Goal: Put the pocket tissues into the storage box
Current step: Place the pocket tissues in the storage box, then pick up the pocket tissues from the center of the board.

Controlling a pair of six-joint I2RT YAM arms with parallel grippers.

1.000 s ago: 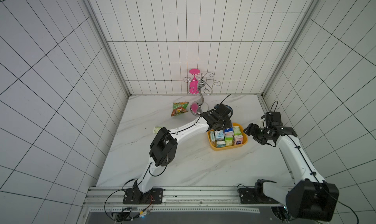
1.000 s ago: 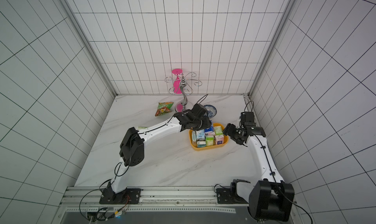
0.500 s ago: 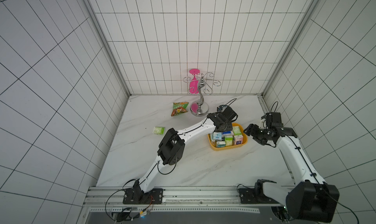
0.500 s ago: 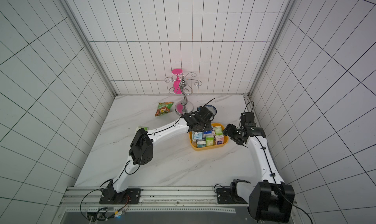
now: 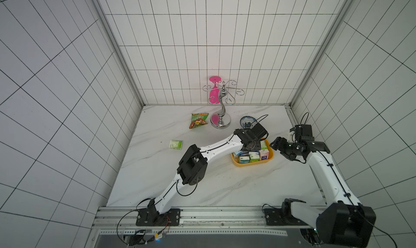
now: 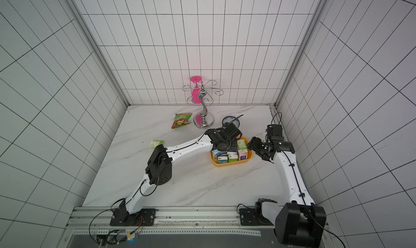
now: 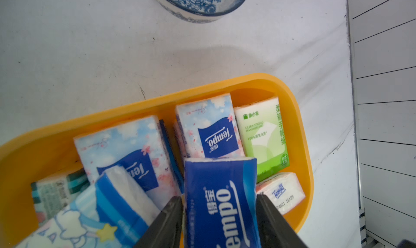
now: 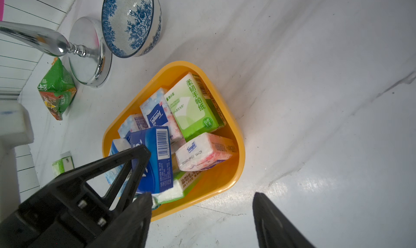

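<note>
The yellow-orange storage box point(image 5: 254, 164) point(image 6: 231, 164) holds several pocket tissues in green-white, light blue and pink. My left gripper point(image 7: 218, 199) point(image 5: 248, 147) reaches down into the box point(image 7: 301, 132). A dark blue packet point(image 7: 219, 190) point(image 8: 155, 159) stands between its fingers, on top of the others. A thin sliver of orange shows between one finger and the packet, so the jaws stand slightly parted. One green-white packet point(image 5: 176, 144) point(image 6: 157, 143) lies alone on the table, far left of the box. My right gripper point(image 8: 201, 195) point(image 5: 275, 143) hovers open and empty just right of the box.
A blue-white patterned bowl point(image 5: 245, 120) point(image 7: 198, 1) sits just behind the box. Left of it stand a chrome hook stand point(image 5: 220, 120) with a pink cup point(image 5: 213, 89) hanging from it, and a green-orange snack bag point(image 5: 198, 120). The tiled right wall is close to my right arm.
My left arm has lowered over the box, bringing the dark blue packet down among the others. The right arm has not moved.
</note>
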